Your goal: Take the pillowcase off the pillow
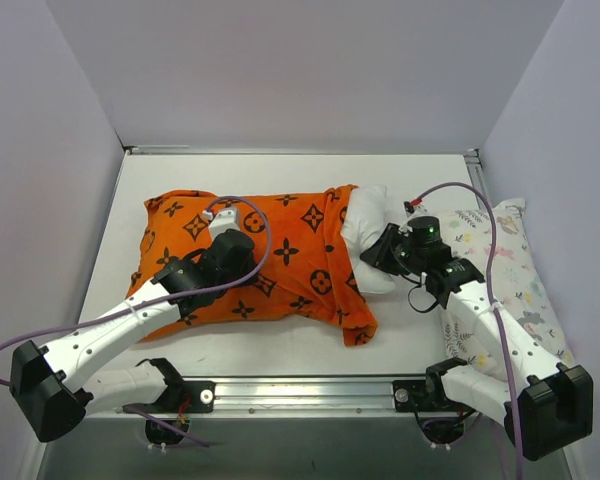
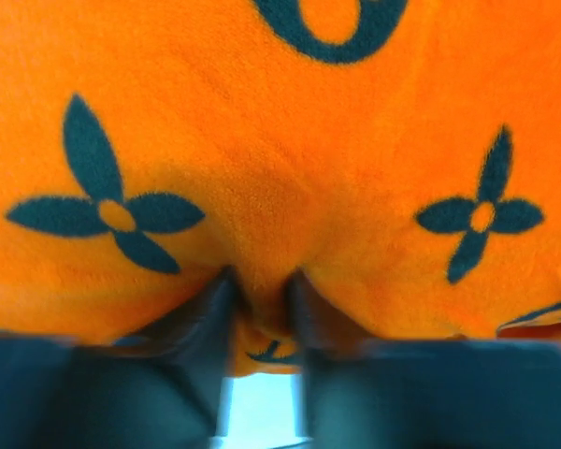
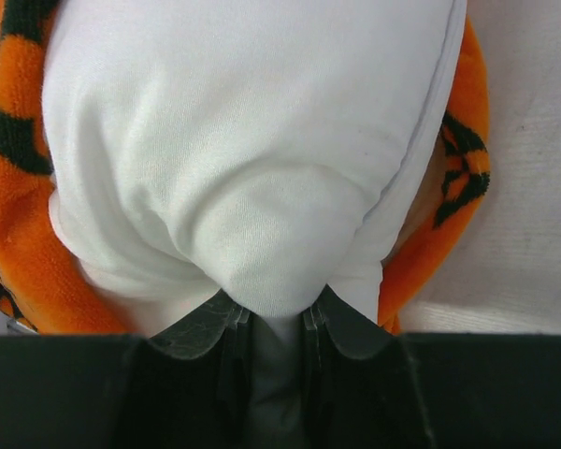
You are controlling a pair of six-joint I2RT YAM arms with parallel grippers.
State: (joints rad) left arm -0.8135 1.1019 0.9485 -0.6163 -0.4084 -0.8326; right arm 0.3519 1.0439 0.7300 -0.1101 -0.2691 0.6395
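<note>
1. Left gripper (image 1: 221,222) is seen pressed down onto the top of the pillowcase (image 1: 280,262), toward its left half. In the left wrist view its jaws are nearly together, and a small fold of orange cloth is pinched between the fingers (image 2: 215,304).
2. Right gripper (image 1: 378,255) is placed at the pillowcase's right, open end. In the right wrist view the jaws are drawn close, with a bunched nose of white pillow fabric clamped between the fingers (image 3: 329,323).
3. Everything is carried on a white table (image 1: 280,170), walled by pale panels at the back and sides.
4. The orange pillowcase is laid near the middle of the table with its long axis running left to right. Its closed end is pointed left and its mouth right, and a loose corner is draped toward the near edge at the right. It is printed with black four-petal flowers and ringed motifs. Whether any of the marks are letters cannot be told.
5. The pillow (image 1: 368,215) is mostly hidden inside the case. Only its white right end is exposed, protruding from the mouth just beside the right gripper. In the right wrist view, orange cloth is seen wrapped around both sides of it.
6. A second pillow (image 1: 515,275), white with small pastel prints, is laid along the table's right edge, partly under the right arm, with its long axis running near to far.
7. A purple cable (image 1: 267,240) is looped over the left wrist, above the case.
</note>
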